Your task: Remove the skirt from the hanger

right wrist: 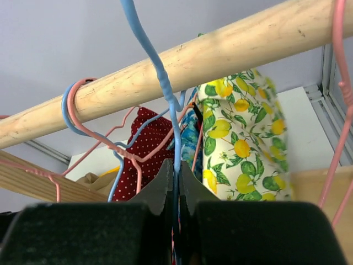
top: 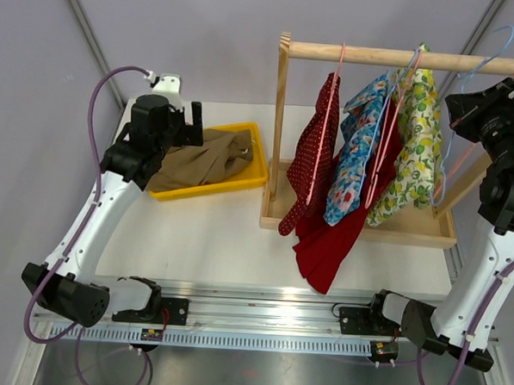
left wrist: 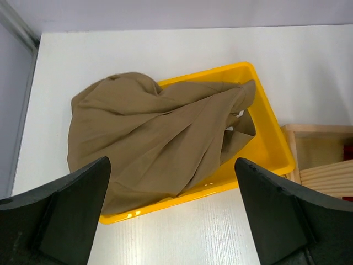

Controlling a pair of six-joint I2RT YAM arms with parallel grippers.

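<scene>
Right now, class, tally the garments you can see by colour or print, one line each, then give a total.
red polka-dot garment: 1
plain red garment: 1
blue floral garment: 1
lemon-print garment: 1
khaki garment, in the yellow bin: 1
Total: 5

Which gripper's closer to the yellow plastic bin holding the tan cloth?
Left. The left gripper hangs open above the yellow plastic bin; the right gripper is far off at the wooden rail, shut on a blue wire hanger.
</scene>
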